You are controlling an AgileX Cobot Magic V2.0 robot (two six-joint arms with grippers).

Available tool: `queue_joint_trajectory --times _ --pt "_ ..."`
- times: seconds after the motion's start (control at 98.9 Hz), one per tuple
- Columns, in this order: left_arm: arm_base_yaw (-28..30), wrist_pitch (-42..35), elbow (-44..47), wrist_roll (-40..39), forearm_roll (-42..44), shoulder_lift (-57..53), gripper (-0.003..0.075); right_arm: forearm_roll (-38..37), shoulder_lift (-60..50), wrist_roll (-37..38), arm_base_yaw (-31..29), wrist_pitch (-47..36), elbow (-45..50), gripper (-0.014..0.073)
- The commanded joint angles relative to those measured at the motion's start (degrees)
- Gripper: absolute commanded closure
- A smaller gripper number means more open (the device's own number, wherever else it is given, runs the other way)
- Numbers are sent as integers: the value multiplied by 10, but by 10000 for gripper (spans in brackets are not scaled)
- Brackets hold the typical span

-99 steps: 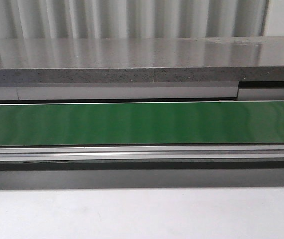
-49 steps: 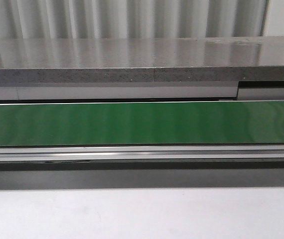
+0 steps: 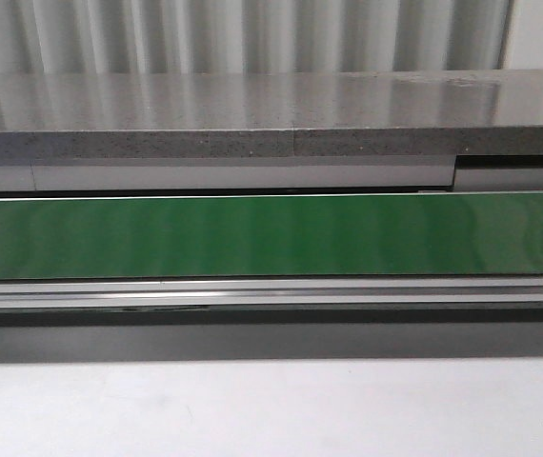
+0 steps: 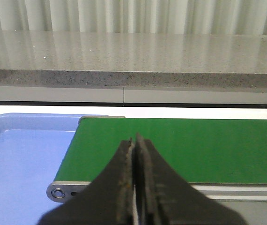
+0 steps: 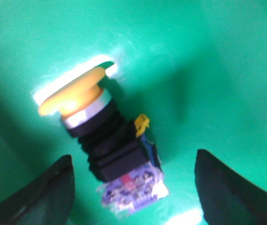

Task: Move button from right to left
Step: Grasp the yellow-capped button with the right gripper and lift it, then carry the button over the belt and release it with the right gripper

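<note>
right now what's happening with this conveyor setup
The right gripper hangs open over the button, which lies on its side on the green belt, one finger on either side of it and neither touching. It has not been grasped yet. The left gripper is shut and empty, near the belt's end beside a blue tray. The front view shows only bare belt.

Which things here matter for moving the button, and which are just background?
Job:
button, lying on its side
green belt
right gripper, open around the button
left gripper, shut

Background:
blue tray
grey counter
</note>
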Motion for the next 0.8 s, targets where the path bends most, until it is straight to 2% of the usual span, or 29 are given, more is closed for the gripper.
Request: queue_joint_trajectory --times 0.0,0.051,0.182,0.253,0.546,0.788 --pt "1 -46 15 -4 0 -19 740 -6 -18 -8 -4 -3 -22 81" --pt "1 -46 15 -4 0 -19 740 -7 -14 -8 -4 -9 -24 148" --pt "1 -46 15 -4 0 -19 740 -8 -13 -8 -4 -16 -24 411" --pt "1 -46 15 -4 0 -19 740 -8 -13 -8 -4 -18 -24 487" --pt "1 -46 15 -4 0 -19 740 -8 -74 -8 11 -30 -24 502" --pt "1 -46 15 -4 0 -19 740 -3 -166 -8 78 5 -23 502"
